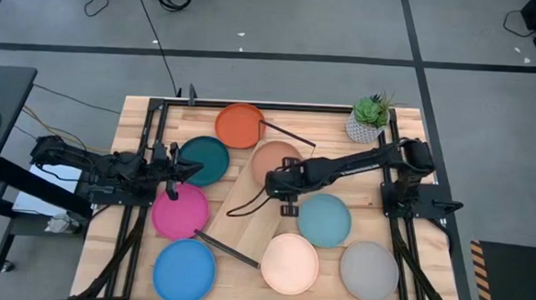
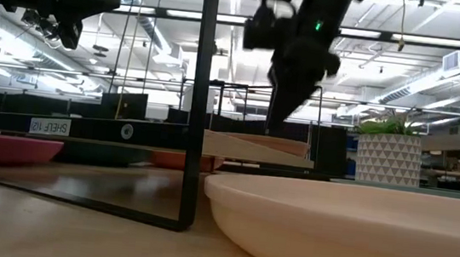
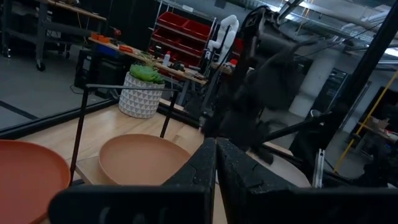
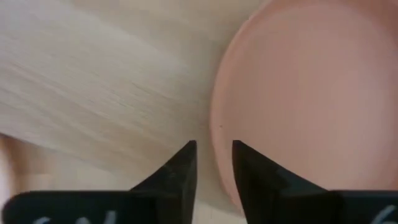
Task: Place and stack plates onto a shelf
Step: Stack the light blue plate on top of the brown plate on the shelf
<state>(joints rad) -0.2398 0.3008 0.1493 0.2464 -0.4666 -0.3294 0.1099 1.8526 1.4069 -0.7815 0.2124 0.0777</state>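
Observation:
The shelf board (image 1: 249,207) lies slantwise mid-table, with the brown plate (image 1: 281,156) on its far end. My right gripper (image 1: 276,181) points down at that plate's near rim; in the right wrist view (image 4: 214,149) its fingers stand narrowly apart astride the rim. My left gripper (image 1: 192,169) is shut and empty, raised between the dark teal plate (image 1: 203,159) and the pink plate (image 1: 179,210). The orange (image 1: 240,126), bright blue (image 1: 184,271), cream (image 1: 290,263), light blue (image 1: 324,219) and grey (image 1: 369,271) plates lie flat on the table around the shelf. My right gripper straddles the brown plate's rim (image 4: 219,127) on the side nearest the shelf's middle, one finger outside over the board and one finger (image 4: 249,165) inside the plate. It comes from above, pointing down. The plate lies flat on the shelf board.
A potted plant (image 1: 368,118) stands at the table's far right corner. The shelf's thin black frame ends (image 1: 228,250) stick out beside the cream and bright blue plates and by the orange plate. The near part of the board is bare wood.

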